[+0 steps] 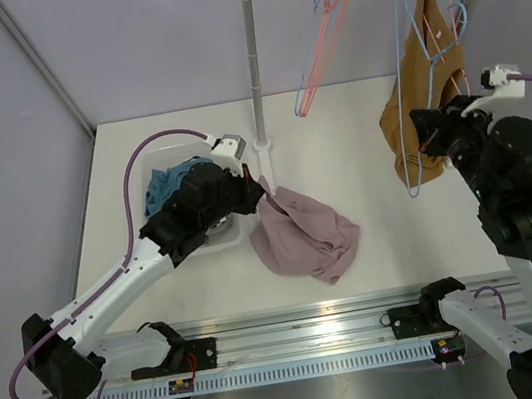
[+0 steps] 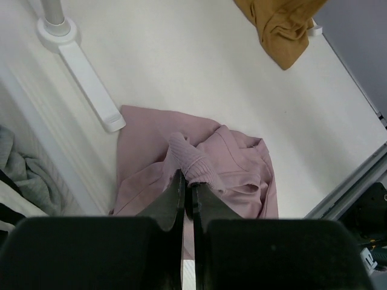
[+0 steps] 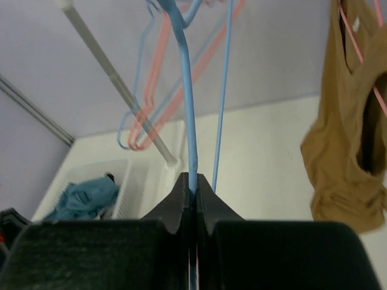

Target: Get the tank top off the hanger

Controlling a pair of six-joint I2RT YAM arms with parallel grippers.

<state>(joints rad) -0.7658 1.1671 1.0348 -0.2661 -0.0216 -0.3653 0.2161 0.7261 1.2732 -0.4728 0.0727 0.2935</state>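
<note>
The white surface carries a clothes rack at the back and a plastic bin with some clothes at the left.

A pink garment lies crumpled on the surface beside the bin, and it is on no hanger. The left hand is closed tightly on a ribbed fold of it. I cannot tell if this piece is a tank top.

A brown tank top hangs at the right end of the rail, with its straps over a pink hanger.

The right hand is raised near it and pinches the wire of a blue hanger. In the right wrist view this hanger carries nothing.

My judgement is that if the pink garment is the task's thing, the removal is done and only letting go of the cloth and the bare hanger is left. If the brown tank top is meant, the work is not yet begun, because no hand touches it and its straps must come off the pink hanger.
</note>
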